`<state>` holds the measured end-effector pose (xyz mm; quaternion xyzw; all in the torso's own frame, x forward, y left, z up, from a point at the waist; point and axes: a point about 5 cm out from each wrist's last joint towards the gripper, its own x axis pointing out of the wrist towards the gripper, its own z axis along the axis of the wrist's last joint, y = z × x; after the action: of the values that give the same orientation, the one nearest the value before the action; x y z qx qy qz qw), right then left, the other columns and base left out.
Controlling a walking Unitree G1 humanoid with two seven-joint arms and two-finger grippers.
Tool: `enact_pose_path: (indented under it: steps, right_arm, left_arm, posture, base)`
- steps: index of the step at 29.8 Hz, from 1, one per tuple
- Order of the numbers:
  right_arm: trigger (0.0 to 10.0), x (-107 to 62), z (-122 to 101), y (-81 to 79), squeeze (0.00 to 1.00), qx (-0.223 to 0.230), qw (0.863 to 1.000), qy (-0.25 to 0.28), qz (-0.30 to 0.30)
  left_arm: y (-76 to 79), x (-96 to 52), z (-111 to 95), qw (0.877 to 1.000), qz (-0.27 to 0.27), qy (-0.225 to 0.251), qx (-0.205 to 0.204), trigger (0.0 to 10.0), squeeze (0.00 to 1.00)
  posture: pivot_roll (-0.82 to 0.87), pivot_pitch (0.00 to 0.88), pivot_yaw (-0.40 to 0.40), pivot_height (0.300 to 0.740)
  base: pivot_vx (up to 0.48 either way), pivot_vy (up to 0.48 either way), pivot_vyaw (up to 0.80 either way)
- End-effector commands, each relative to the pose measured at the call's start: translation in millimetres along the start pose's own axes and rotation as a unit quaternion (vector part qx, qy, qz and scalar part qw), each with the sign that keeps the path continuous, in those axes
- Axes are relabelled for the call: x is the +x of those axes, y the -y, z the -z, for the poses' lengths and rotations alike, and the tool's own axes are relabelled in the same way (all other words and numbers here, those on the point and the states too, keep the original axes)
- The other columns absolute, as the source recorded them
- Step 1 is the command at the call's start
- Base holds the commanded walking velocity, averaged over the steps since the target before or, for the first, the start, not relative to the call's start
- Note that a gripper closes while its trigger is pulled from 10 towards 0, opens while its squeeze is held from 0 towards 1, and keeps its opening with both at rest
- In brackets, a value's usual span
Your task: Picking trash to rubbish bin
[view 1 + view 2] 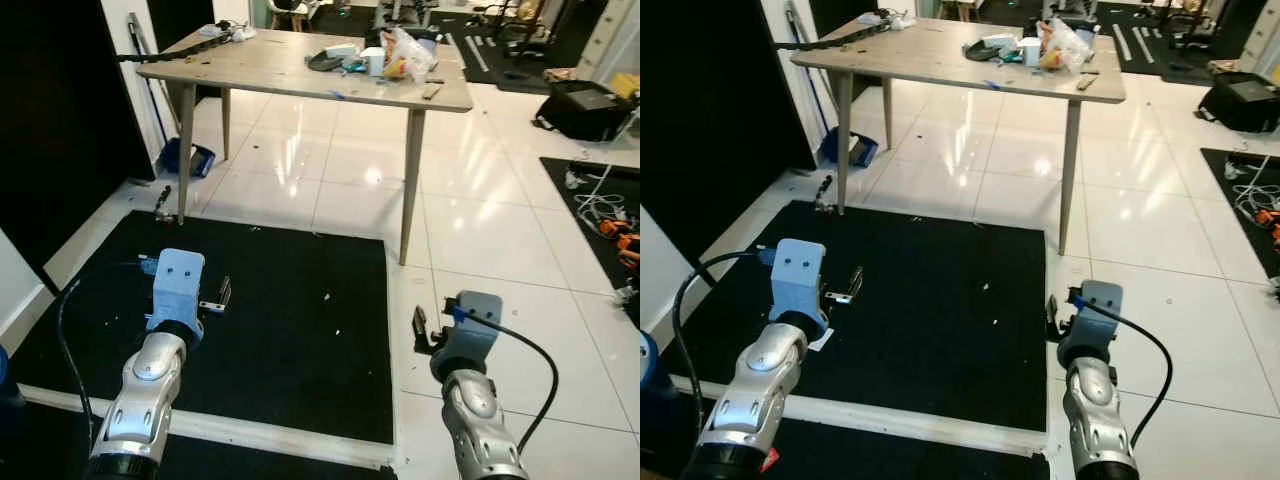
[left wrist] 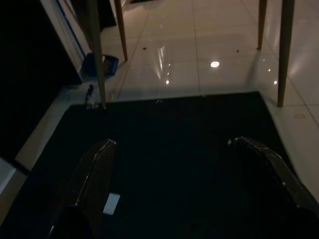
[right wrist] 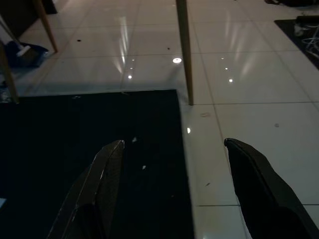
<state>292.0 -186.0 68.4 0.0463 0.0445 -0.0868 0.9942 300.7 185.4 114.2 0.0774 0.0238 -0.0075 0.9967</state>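
Observation:
Trash lies in a heap on the wooden table ahead: a crumpled plastic bag, a white cup and a dark dish. Small white crumbs dot the black mat in front of me. A white paper scrap lies on the mat just under my left gripper. That gripper hovers over the mat's left part, open and empty. My right gripper hangs over the mat's right edge, open and holding nothing, its fingers spread wide.
The table legs stand at the mat's far edge. A blue dustpan and a broom lean by the dark wall on the left. A black bag lies on the white tiles to the right, and cables lie on a black mat there.

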Motion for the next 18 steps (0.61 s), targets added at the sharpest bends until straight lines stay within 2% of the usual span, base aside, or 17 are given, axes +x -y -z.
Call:
enact_pose_path:
  steps: [1,18]
  right_arm:
    - [10.0,-0.3,0.3,-5.5,0.0,-0.002,1.0,0.0,-0.008]
    - [10.0,-0.7,3.3,-4.8,0.0,-0.006,1.0,-0.007,-0.011]
  left_arm:
    - [-1.6,-1.6,4.9,1.0,0.001,-0.008,0.006,10.0,0.0]
    - [-2.1,-2.7,5.6,1.0,0.001,-0.009,0.006,10.0,0.0]
  posture:
    - [-0.03,0.067,0.02,0.74]
    - [-0.03,0.068,0.013,0.74]
  base:
    - [0.0,0.0,0.0]
    - [0.0,0.0,0.0]
